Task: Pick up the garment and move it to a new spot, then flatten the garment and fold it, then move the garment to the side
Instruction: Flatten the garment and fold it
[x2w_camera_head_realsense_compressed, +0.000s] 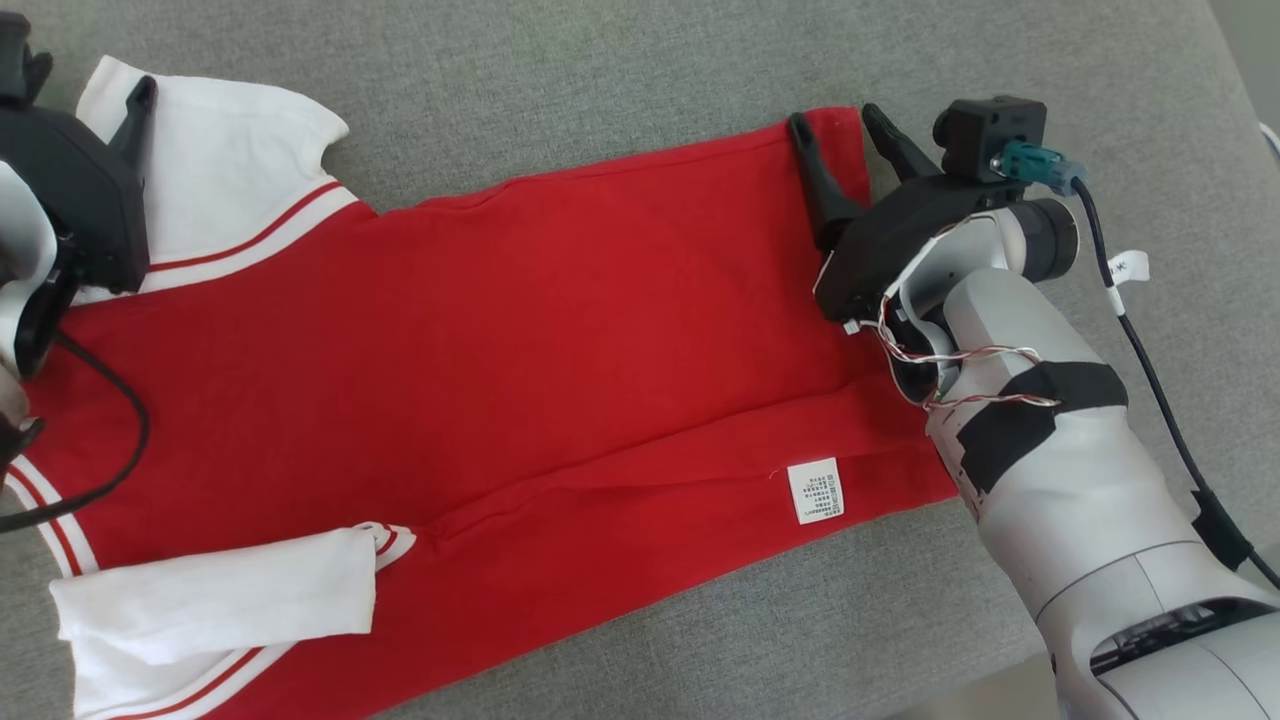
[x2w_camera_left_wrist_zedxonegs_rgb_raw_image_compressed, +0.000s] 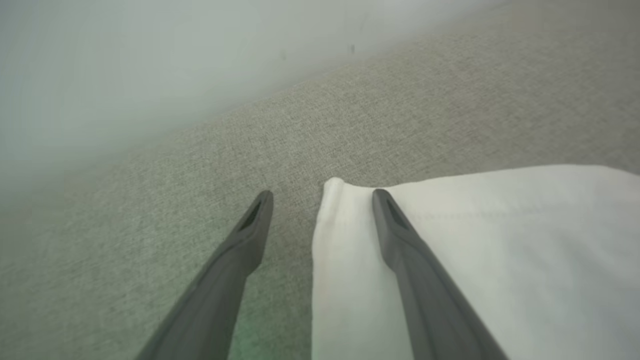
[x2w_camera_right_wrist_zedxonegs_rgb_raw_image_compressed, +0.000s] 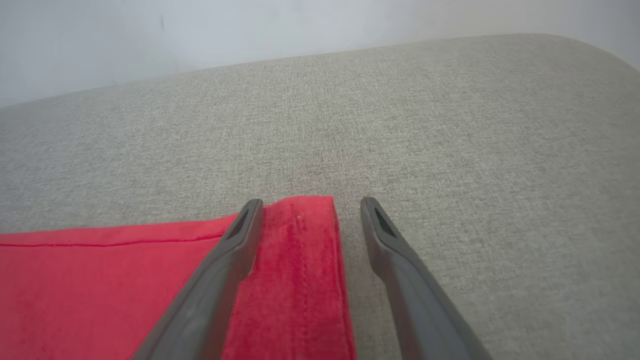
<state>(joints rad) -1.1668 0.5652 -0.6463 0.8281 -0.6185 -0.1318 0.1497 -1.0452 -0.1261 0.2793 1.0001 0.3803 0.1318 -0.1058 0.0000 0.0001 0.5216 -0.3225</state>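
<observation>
The garment (x2w_camera_head_realsense_compressed: 560, 330) is a red shirt with white, red-striped sleeves, lying spread flat on the grey cushion (x2w_camera_head_realsense_compressed: 600, 80). Its hem is to the right and its shoulders to the left. A white care label (x2w_camera_head_realsense_compressed: 815, 490) shows near the hem. My left gripper (x2w_camera_head_realsense_compressed: 85, 85) is open over the far white sleeve (x2w_camera_left_wrist_zedxonegs_rgb_raw_image_compressed: 500, 240); it straddles the sleeve's corner, one finger over the cloth and one over the cushion (x2w_camera_left_wrist_zedxonegs_rgb_raw_image_compressed: 322, 197). My right gripper (x2w_camera_head_realsense_compressed: 833, 117) is open at the hem's far corner (x2w_camera_right_wrist_zedxonegs_rgb_raw_image_compressed: 300, 280), straddling its edge (x2w_camera_right_wrist_zedxonegs_rgb_raw_image_compressed: 311, 202). The near sleeve (x2w_camera_head_realsense_compressed: 220, 590) lies folded inward over the red body.
The grey cushion's rounded edge (x2w_camera_head_realsense_compressed: 1240, 60) runs down the right side, and its front edge is at the lower right. A pale wall (x2w_camera_right_wrist_zedxonegs_rgb_raw_image_compressed: 250, 30) stands behind it. A black cable (x2w_camera_head_realsense_compressed: 1150, 360) hangs from my right wrist.
</observation>
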